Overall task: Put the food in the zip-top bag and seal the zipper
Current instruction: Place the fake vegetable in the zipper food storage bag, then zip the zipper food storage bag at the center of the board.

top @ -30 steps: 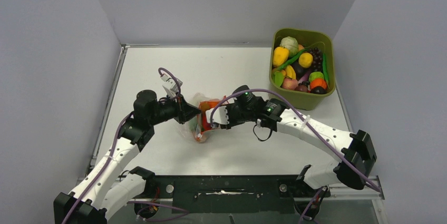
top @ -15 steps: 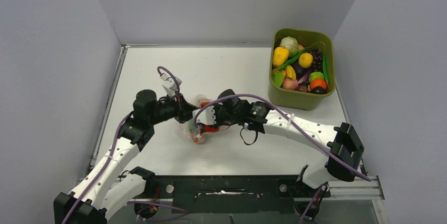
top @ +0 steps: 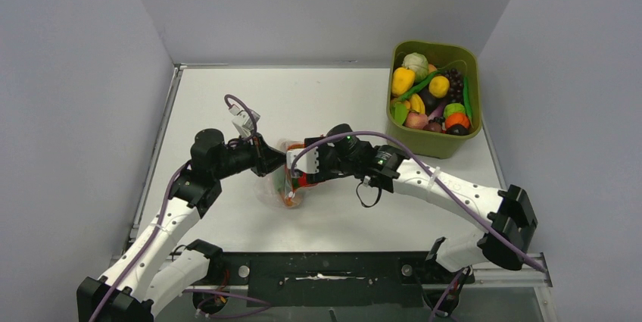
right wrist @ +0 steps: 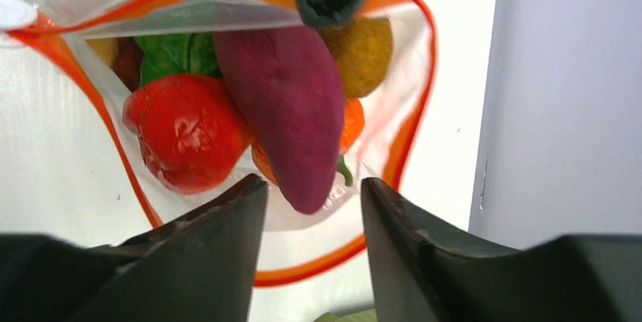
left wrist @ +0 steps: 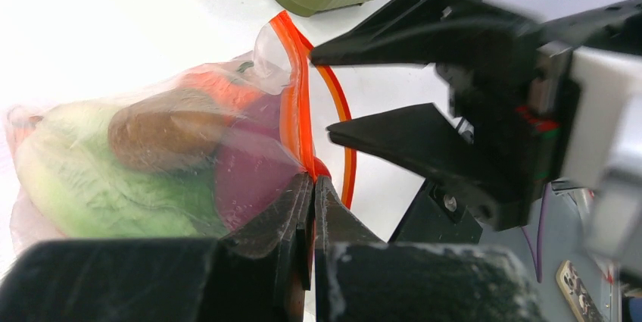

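The clear zip-top bag (top: 282, 186) lies mid-table, its mouth open toward the right arm. My left gripper (left wrist: 312, 179) is shut on the orange-red zipper (left wrist: 297, 95) at the mouth's rim and holds it up; it also shows in the top view (top: 275, 164). My right gripper (right wrist: 313, 189) is open and empty right at the open mouth; in the top view it sits at the bag (top: 303, 167). Inside the bag I see a purple sweet potato (right wrist: 291, 110), a red piece (right wrist: 182, 136), a green piece (right wrist: 174, 53), an orange piece (right wrist: 350, 126) and a yellow-brown piece (right wrist: 363, 49).
An olive-green tub (top: 433, 142) at the back right holds several more toy fruits and vegetables. Grey walls close in the table on the left, back and right. Both arm bases sit on the black rail at the near edge.
My right gripper reached into the bag's mouth, then drew back slightly to the right and now stands open without food. My left gripper kept its hold on the zipper.
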You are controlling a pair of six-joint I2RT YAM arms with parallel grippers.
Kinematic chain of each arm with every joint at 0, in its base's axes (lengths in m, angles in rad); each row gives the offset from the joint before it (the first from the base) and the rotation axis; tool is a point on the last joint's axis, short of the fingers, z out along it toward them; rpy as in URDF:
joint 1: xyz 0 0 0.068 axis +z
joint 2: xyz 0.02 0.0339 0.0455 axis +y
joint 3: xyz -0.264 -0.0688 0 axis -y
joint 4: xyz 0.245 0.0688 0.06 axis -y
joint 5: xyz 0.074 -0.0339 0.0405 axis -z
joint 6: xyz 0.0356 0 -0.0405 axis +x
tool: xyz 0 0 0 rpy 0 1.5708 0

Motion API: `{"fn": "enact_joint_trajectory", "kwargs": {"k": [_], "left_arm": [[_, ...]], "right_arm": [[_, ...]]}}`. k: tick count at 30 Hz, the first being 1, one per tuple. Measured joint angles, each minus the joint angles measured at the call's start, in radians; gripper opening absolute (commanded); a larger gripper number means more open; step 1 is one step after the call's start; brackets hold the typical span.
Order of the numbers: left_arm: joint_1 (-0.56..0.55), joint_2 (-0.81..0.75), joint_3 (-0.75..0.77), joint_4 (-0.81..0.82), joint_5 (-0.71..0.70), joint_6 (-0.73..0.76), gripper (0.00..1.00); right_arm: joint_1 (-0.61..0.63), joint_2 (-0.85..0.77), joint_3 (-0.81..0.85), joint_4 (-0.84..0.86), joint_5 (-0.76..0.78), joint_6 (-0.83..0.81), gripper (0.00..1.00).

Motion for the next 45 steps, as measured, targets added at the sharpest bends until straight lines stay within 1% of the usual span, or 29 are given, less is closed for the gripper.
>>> {"fn": "enact_joint_trajectory", "kwargs": {"k": [2,3,6,8,10,12,15,20,26,29,35,37,39,42,45], "left_arm": [[0.000,0.000,0.000,0.000,0.000,0.000,0.00],[0.000,0.000,0.000,0.000,0.000,0.000,0.00],[0.000,0.000,0.000,0.000,0.000,-0.001,0.00],[0.000,0.000,0.000,0.000,0.000,-0.001,0.00],[0.000,0.000,0.000,0.000,0.000,-0.003,0.00],[0.000,0.000,0.000,0.001,0.000,-0.006,0.00],[0.000,0.000,0.000,0.004,0.000,-0.010,0.00],[0.000,0.000,0.000,0.008,0.000,-0.015,0.00],[0.000,0.000,0.000,0.009,0.000,-0.017,0.00],[0.000,0.000,0.000,0.009,0.000,-0.017,0.00],[0.000,0.000,0.000,0.014,0.000,-0.020,0.00],[0.000,0.000,0.000,0.015,0.000,-0.023,0.00],[0.000,0.000,0.000,0.015,0.000,-0.026,0.00],[0.000,0.000,0.000,0.016,0.000,-0.035,0.00],[0.000,0.000,0.000,0.017,0.001,-0.039,0.00]], "right_arm": [[-0.016,-0.046,-0.010,-0.003,-0.037,0.001,0.66],[-0.023,-0.066,-0.015,-0.003,-0.056,0.001,0.67],[-0.040,-0.132,-0.040,-0.005,-0.123,0.001,0.67],[-0.042,-0.161,-0.053,-0.003,-0.171,0.001,0.62],[-0.042,-0.181,-0.075,0.006,-0.212,0.001,0.53],[-0.041,-0.191,-0.104,0.018,-0.247,0.002,0.48],[-0.040,-0.187,-0.139,0.027,-0.298,0.006,0.46],[-0.018,-0.153,-0.159,0.064,-0.361,0.013,0.46],[0.005,-0.106,-0.164,0.117,-0.403,0.024,0.45],[0.011,-0.084,-0.164,0.130,-0.414,0.025,0.43],[0.018,-0.054,-0.164,0.135,-0.430,0.025,0.35],[0.021,-0.053,-0.164,0.139,-0.436,0.026,0.35],[0.024,-0.050,-0.164,0.148,-0.443,0.027,0.29],[0.029,-0.032,-0.164,0.162,-0.455,0.028,0.16],[0.031,-0.008,-0.164,0.164,-0.465,0.031,0.05]]}}
